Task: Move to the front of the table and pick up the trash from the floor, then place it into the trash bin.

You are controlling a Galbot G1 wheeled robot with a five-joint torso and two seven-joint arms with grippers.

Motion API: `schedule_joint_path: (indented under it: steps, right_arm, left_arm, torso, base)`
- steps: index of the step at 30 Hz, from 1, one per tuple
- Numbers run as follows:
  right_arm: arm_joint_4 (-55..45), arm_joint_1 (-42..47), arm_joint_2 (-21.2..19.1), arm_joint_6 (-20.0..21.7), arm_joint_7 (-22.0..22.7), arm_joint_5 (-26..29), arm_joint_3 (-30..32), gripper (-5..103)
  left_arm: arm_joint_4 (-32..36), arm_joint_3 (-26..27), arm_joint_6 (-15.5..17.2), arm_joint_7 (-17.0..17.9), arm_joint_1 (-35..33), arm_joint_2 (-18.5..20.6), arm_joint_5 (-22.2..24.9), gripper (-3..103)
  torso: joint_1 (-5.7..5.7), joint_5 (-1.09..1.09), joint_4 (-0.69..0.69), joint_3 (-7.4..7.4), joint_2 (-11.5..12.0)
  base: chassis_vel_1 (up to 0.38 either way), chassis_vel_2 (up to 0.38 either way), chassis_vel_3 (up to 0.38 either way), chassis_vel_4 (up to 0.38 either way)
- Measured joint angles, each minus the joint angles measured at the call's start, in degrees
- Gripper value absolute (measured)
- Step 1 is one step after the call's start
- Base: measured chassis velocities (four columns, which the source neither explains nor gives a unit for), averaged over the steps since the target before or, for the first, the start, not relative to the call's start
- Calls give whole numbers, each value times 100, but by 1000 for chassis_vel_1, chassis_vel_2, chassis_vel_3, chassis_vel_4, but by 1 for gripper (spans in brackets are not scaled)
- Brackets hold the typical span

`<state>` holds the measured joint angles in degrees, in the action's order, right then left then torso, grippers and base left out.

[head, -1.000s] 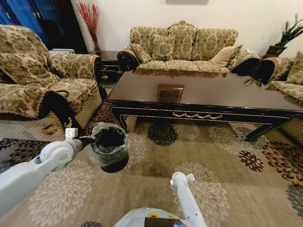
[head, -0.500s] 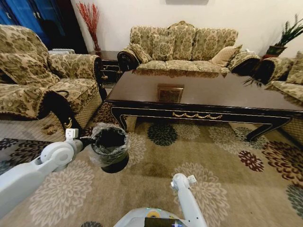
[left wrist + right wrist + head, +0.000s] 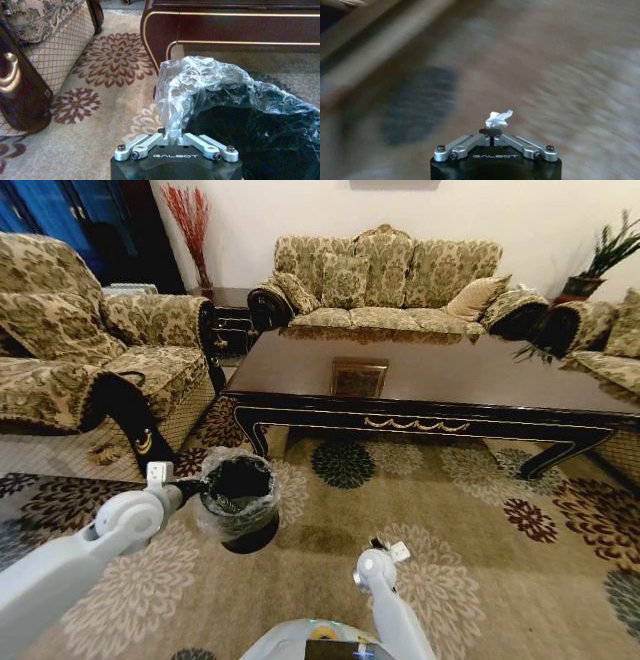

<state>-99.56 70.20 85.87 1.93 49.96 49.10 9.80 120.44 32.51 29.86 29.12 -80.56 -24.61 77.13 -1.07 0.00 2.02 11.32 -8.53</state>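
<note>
Hands — left (image 3: 171,139) pinching bin liner (image 3: 186,90), right (image 3: 493,131) gripping one scrap (image 3: 498,119)

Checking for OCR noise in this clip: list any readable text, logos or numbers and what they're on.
"GALBOT" on the body of the left claw, which is shut on the bag of the trash bin.
"GALBOT" on the body of the right claw, which is shut on a white paper scrap.
The framed panel on the table shows nothing readable.
No other text, numbers or signs.
</note>
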Motion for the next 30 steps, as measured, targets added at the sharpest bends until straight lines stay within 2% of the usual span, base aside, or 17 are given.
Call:
schedule_joint_path:
  steps: [3, 4, 6, 8, 9, 12, 14, 18, 22, 27, 30]
  right_arm:
    - [-158, -496, -387, -151, -259, -129, -753, 0]
    - [-158, -496, -387, -151, -259, -129, -753, 0]
    - [-238, -964, -765, -463, -552, -185, -1439, 0]
    - [-307, -1359, -1051, -703, -779, -180, -1876, 0]
    - [-307, -1359, -1051, -703, -779, -180, -1876, 0]
    - [-305, -2173, -1522, -1134, -1161, -117, -2427, 0]
    - [-288, -2354, -1622, -1226, -1266, -88, -2506, 0]
    - [-405, -3114, -1969, -1704, -1825, 182, -2846, 0]
    - [-631, -3376, -2029, -1814, -2060, 411, -3090, 0]
    - [-743, -3544, -2024, -1871, -2227, 444, -3457, 0]
    - [-645, -3565, -1760, -1919, -2274, 398, -3885, 0]
  left_arm:
    - [21, -2, 0, -20, 154, -106, 15, 4]
    - [21, -2, 0, -20, 154, -106, 15, 4]
    - [63, 7, 3, -63, 262, -245, 34, 4]
    - [119, 12, 10, -84, 281, -363, 31, 4]
    - [119, 12, 10, -84, 281, -363, 31, 4]
    - [262, 5, 40, -100, 297, -558, -28, 4]
    - [294, 5, 42, -104, 304, -590, -40, 4]
    - [415, 23, 42, -195, 316, -791, -170, 4]
    - [363, 28, 33, -204, 324, -887, -236, 4]
    - [292, 43, 1, -242, 326, -904, -317, 4]
    - [202, 88, -36, -268, 344, -902, -350, 4]
  torso:
    - [0, 3, 0, 0, 0]
    - [0, 3, 0, 0, 0]
    - [0, 2, 0, 0, 0]
    - [0, 1, 0, 0, 0]
    - [0, 1, 0, 0, 0]
    - [-1, 1, 1, 1, 0]
    - [-1, 0, 1, 1, 0]
    - [-1, 1, -1, 1, 0]
    - [-1, 0, 0, 1, 0]
    - [-1, 0, 1, 1, 0]
    - [-1, 2, 0, 1, 0]
  base:
    - [0, 0, 0, 0]
    - [0, 0, 0, 0]
    - [0, 0, 0, 0]
    - [0, 0, 0, 0]
    - [0, 0, 0, 0]
    - [0, 0, 0, 0]
    - [0, 0, 0, 0]
    - [0, 0, 0, 0]
    - [0, 0, 0, 0]
    - [0, 0, 0, 0]
    - [0, 0, 0, 0]
